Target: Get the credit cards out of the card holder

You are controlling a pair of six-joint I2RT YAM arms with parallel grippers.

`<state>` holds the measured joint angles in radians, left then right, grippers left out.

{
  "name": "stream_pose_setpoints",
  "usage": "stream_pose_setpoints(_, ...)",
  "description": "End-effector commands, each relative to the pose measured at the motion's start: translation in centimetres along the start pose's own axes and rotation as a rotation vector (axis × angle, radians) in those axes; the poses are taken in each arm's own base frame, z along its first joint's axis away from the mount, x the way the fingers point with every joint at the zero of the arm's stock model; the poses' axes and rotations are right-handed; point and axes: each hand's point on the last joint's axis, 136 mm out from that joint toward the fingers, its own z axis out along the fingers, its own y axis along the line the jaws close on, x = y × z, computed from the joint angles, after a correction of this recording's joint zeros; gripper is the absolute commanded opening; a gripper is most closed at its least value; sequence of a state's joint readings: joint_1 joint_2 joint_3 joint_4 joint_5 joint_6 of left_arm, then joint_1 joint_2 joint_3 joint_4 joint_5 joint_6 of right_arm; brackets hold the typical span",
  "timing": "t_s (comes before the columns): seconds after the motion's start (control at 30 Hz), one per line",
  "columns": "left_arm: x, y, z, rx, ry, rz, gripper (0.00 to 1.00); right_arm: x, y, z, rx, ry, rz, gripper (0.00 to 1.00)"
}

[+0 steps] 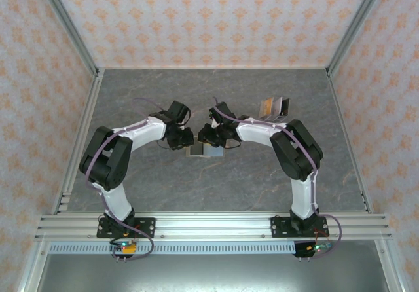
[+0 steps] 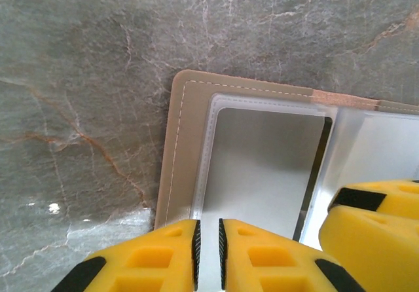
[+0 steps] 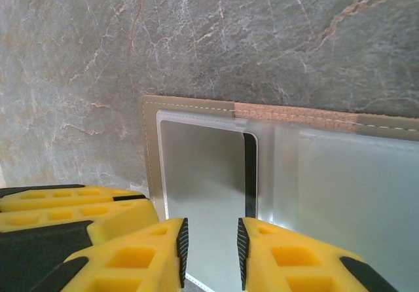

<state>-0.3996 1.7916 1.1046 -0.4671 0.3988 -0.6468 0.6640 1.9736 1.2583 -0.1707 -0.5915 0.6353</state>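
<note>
The card holder [image 1: 206, 150] lies open on the table between both arms, tan-edged [image 2: 180, 148] [image 3: 150, 148] with clear grey panels and a tan tab [image 2: 344, 99] [image 3: 294, 113] on its far edge. A silver-grey card [image 2: 262, 174] [image 3: 203, 174] with a black stripe along one side sits in a clear pocket. My left gripper [image 1: 186, 141] [image 2: 208, 253] stands over the panel's left part, its pads a slim gap apart with nothing between them. My right gripper [image 1: 205, 137] [image 3: 213, 253] hovers over the card pocket, open. The right fingers [image 2: 376, 220] and the left fingers [image 3: 65, 203] almost touch.
A small tan and silver object [image 1: 273, 107] stands at the back right of the grey marble table [image 1: 163, 95]. Patterned walls close in three sides, and a metal rail [image 1: 209, 225] runs along the near edge.
</note>
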Motion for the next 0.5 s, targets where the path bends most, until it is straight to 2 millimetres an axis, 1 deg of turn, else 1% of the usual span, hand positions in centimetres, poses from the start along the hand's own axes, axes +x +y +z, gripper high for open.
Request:
stream_pose_setpoints(0.0, -0.3, -0.6, 0.5, 0.014, 0.004, -0.003, 0.18, 0.0, -1.1, 0.4, 0.029, -0.001, 0.028, 0.30)
stream_pose_setpoints(0.23, -0.3, -1.0, 0.7, 0.031, 0.011, -0.007, 0.16, 0.1, -1.7, 0.6, 0.044, 0.005, 0.035, 0.31)
stream_pose_setpoints(0.47, 0.0, -0.6, 1.2, 0.013, 0.021, -0.013, 0.18, 0.2, -2.1, 0.9, 0.059, 0.010, 0.040, 0.32)
